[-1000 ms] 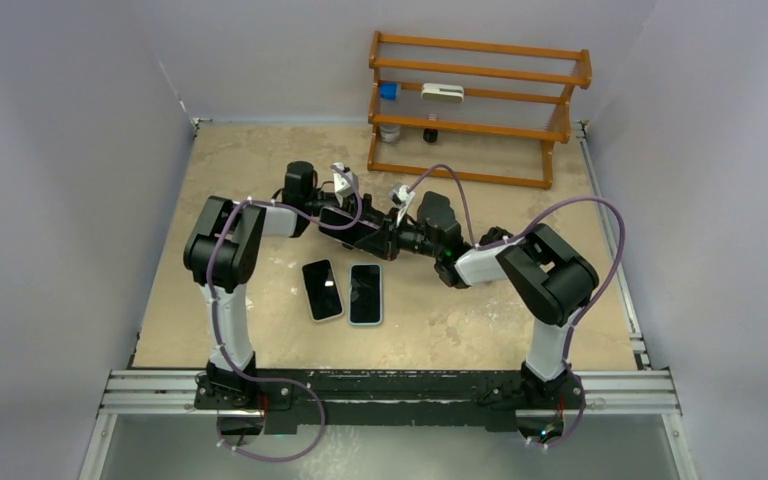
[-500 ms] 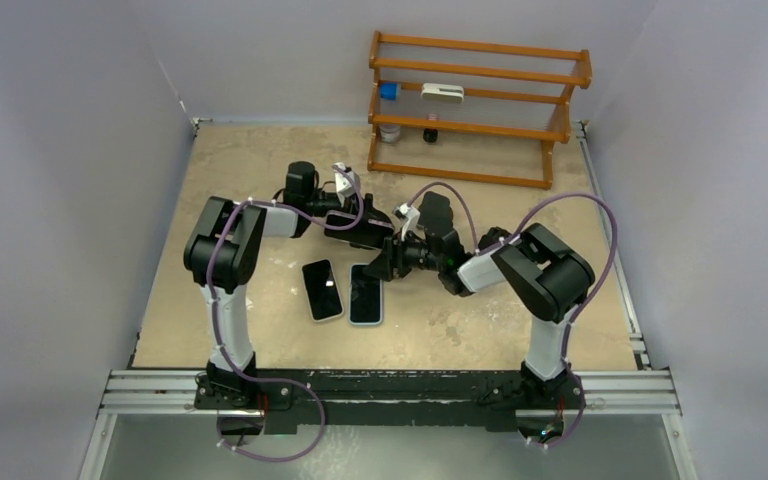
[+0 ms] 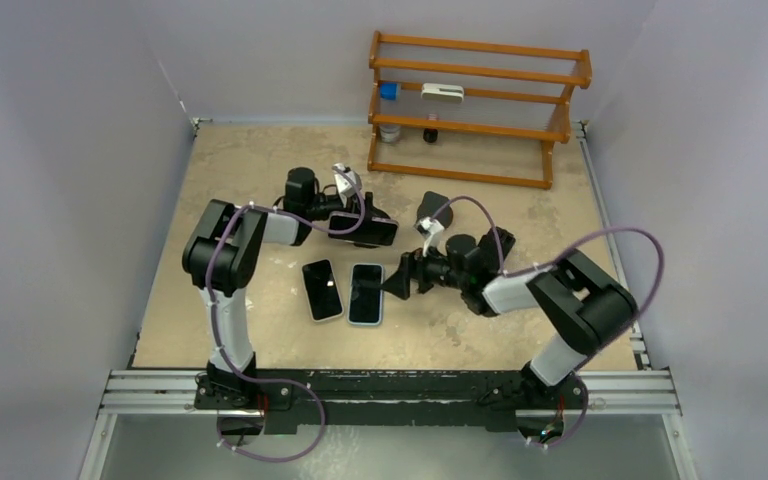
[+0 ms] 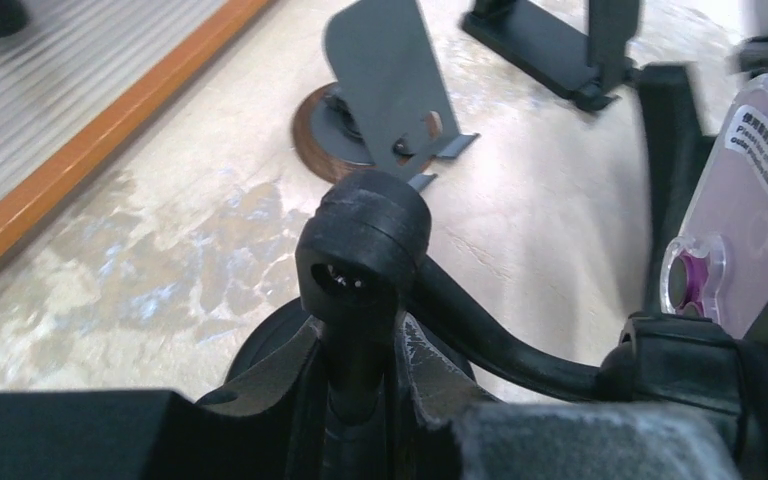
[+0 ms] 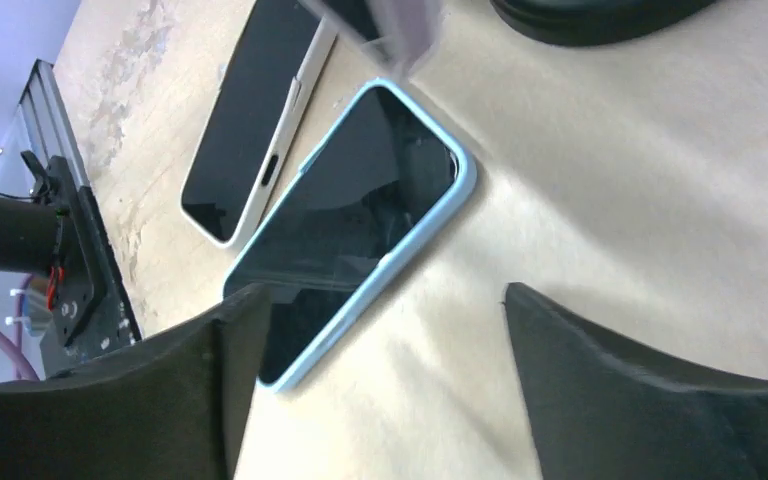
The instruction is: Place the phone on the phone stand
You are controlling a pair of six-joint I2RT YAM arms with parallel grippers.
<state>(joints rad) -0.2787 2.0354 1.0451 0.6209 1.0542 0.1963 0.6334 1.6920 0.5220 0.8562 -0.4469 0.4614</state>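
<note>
Risk: blue-cased phone [image 3: 366, 293] lay flat on table [image 3: 250, 170]; jaw edge catching case would skid it into white-cased phone [image 3: 322, 290], just left of it.
Risk: loaded black stand [image 4: 360, 250] could twist if clamp slipped.
Pose, right gripper [image 3: 392, 281]: low, angled down, just right of blue-cased phone, jaws wide, empty.
Pose, left gripper [image 4: 358, 370]: beyond blue-cased phone, closed on stand stem; lilac-backed phone [image 4: 750, 200] appeared mounted at stand's head.

Top camera looks down over the table [image 3: 240, 170]; right wrist, close, shares its blue-edged phone [image 5: 360, 220].
</note>
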